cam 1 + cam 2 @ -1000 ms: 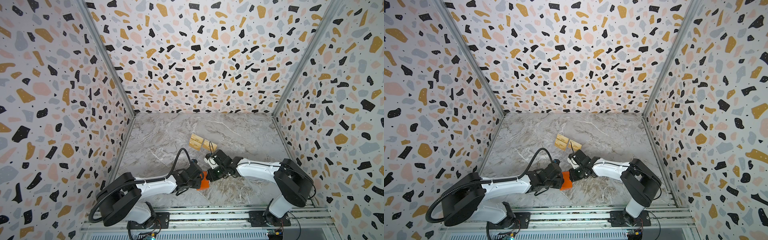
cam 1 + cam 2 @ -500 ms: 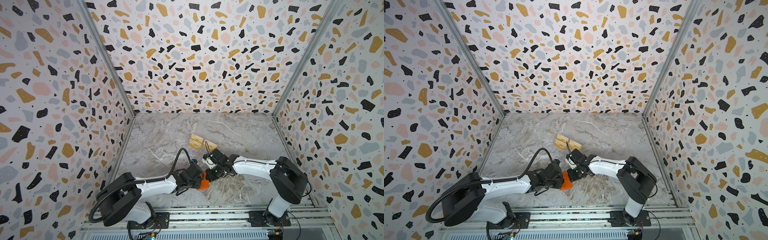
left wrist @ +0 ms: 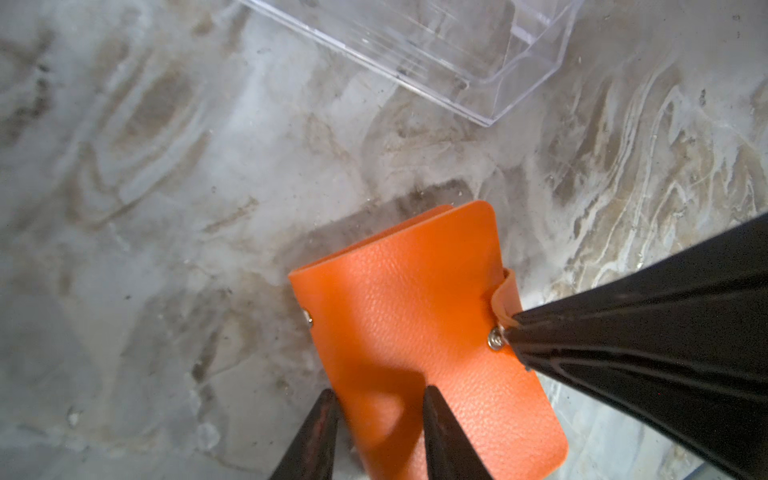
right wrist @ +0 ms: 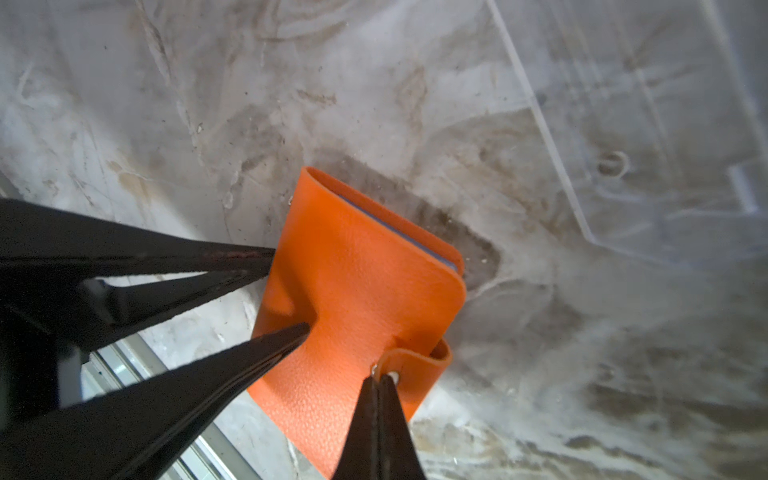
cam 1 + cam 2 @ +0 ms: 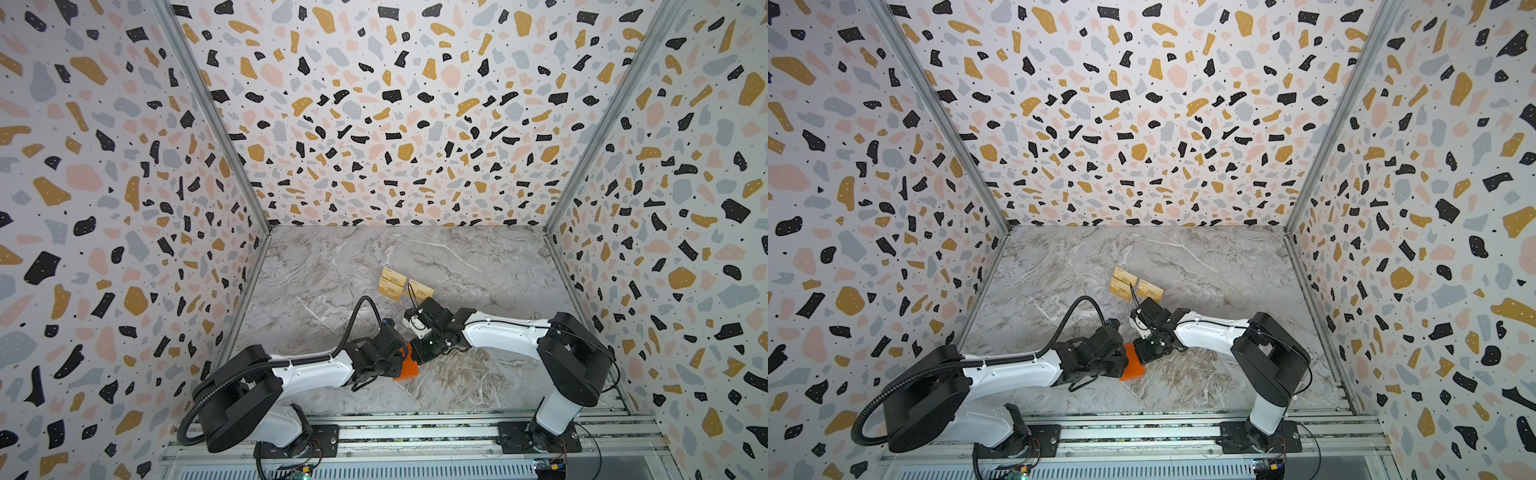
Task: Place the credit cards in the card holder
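Fingers of both arms meet at the card holder (image 5: 406, 368), which lies closed on the desk (image 5: 324, 274) a little below the middle of both top views.

The left gripper (image 3: 378, 392) has its fingers (image 3: 316, 436) partly spread. One sits at the holder's long edge and its mate rests on the orange cover. That reads as a pin rather than a full clamp, there to stop the wallet sliding or lifting while the other arm works.

The right gripper (image 4: 380, 377) is clenched tight, its tips right at the metal snap (image 3: 494, 337) of the closing strap (image 3: 500, 291). Whether the thin tab is actually nipped between them I cannot tell. The strap bows up off the cover beside the tips, so the step in hand looks like unsnapping it to open the flap.

The credit cards (image 5: 405, 286), gold-tan, wait higher in the frame, well apart from the holder. With the holder shut, none can go in yet. A clear acrylic stand (image 3: 436, 54) sits near the holder.
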You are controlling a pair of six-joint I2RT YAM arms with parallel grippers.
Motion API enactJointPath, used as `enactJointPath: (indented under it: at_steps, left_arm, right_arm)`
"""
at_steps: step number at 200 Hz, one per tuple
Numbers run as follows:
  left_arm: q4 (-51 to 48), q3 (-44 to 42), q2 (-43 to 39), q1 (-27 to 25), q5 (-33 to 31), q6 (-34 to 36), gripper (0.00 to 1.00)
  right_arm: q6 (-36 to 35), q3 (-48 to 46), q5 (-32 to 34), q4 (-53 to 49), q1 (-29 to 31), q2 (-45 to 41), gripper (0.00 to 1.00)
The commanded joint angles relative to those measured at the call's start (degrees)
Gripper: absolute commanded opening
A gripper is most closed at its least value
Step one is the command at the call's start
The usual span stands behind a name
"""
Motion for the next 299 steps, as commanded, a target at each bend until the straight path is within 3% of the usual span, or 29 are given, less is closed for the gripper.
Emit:
enactJointPath:
  at_steps: [1,299]
  left_arm:
    - [-2.77,0.41,0.92,-0.59,0.99,0.53,0.37]
    - [-1.28,-0.89,0.92,-0.58,1.16,-0.17,0.37]
  right_arm:
    - [-0.98,0.98,2.69,-2.82,0.48,3.05,0.0]
    - [-6.51,6.32,3.02,-16.36,5.13,16.3,0.0]
